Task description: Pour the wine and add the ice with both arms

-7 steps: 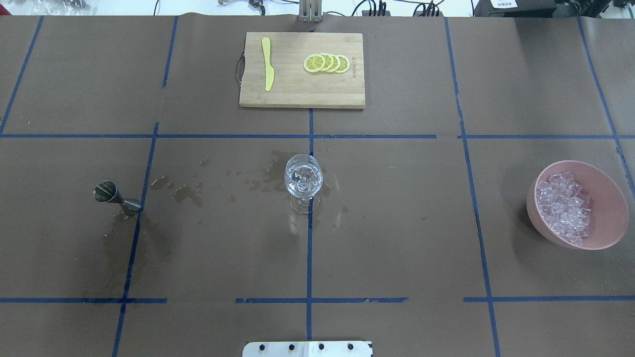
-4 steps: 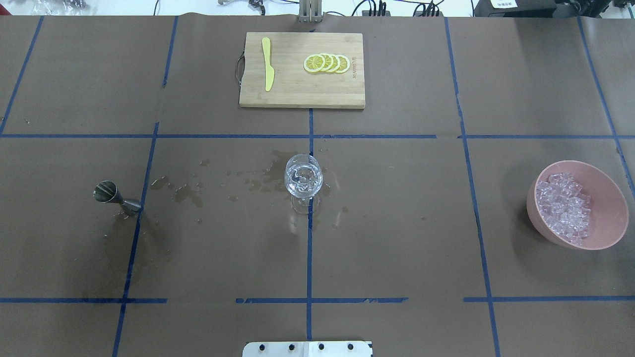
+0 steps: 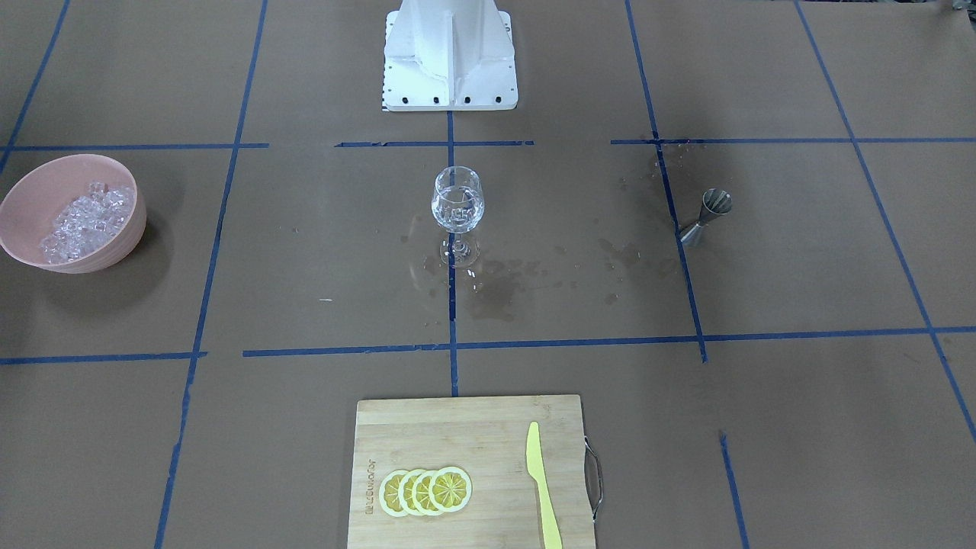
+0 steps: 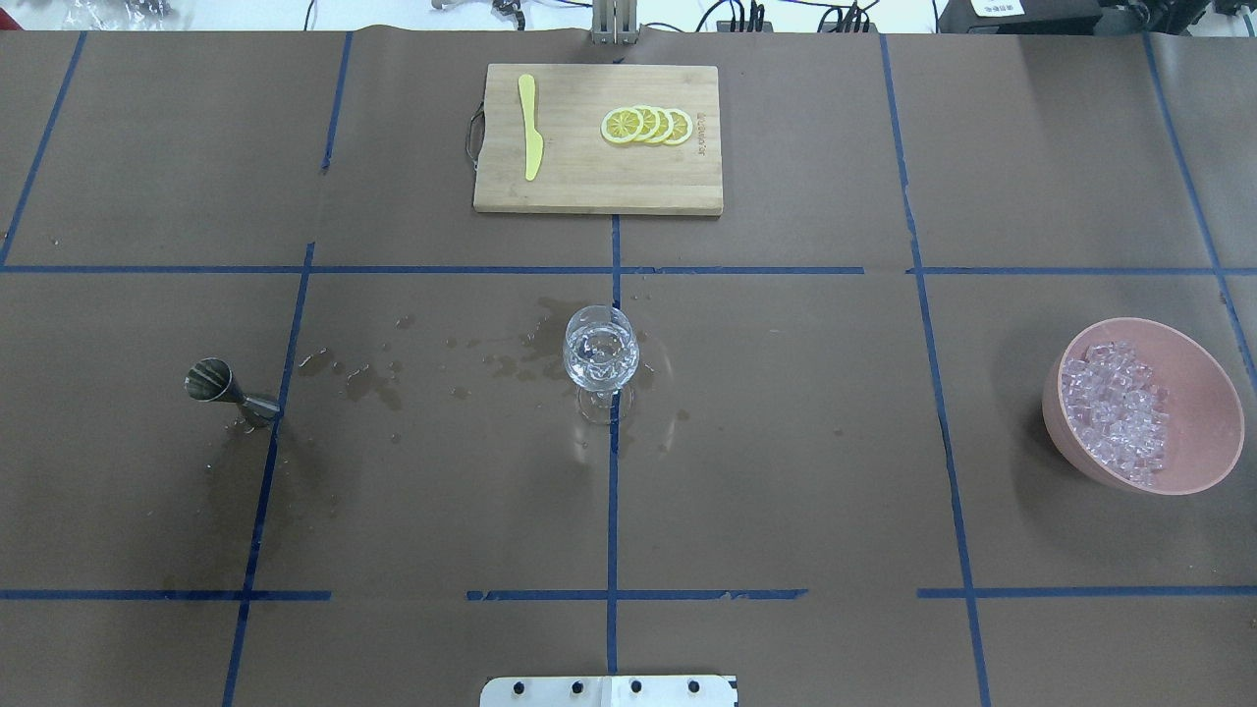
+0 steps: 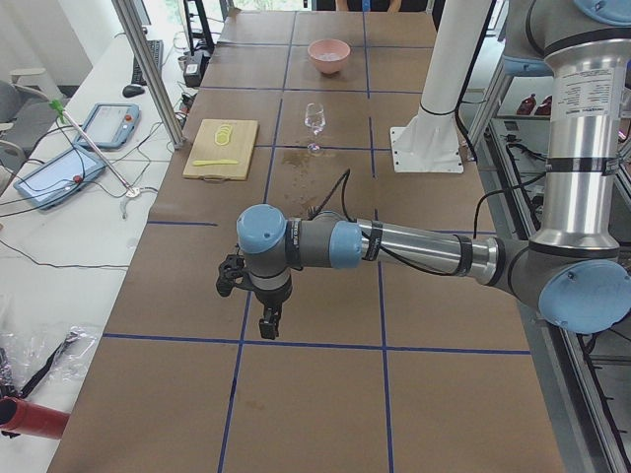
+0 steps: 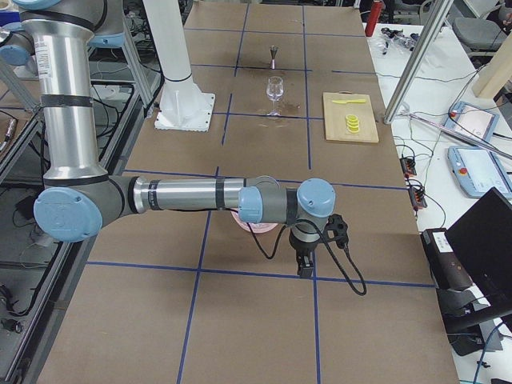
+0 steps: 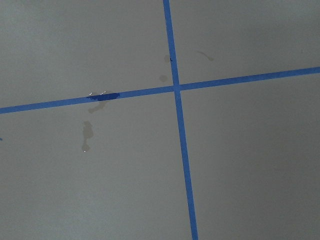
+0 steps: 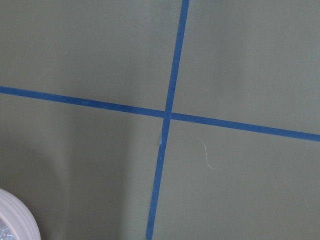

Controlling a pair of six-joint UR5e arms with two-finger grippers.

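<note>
Both arms hang low over the table's two ends, with the drink standing between them.

The left arm [image 5: 414, 246] points its black two-finger left gripper [image 5: 266, 323] down over a blue tape crossing [image 7: 175, 88]; how far it is open cannot be told, but it holds nothing. Well off to that gripper's right stands the small steel double-cone jigger [image 4: 228, 386], beside wet brown stains [image 4: 368, 381]. Further right is the clear stemmed wine glass [image 4: 600, 344], upright, holding a few glinting cubes and the almost colourless wine [image 3: 457, 216]. Further right again is the round pink bowl [image 4: 1206, 412], holding the ice [image 4: 1115, 412]. It sits just beside the black right gripper [image 6: 305, 266], which hangs from the right arm [image 6: 184, 194]. That gripper's opening cannot be told either.
</note>
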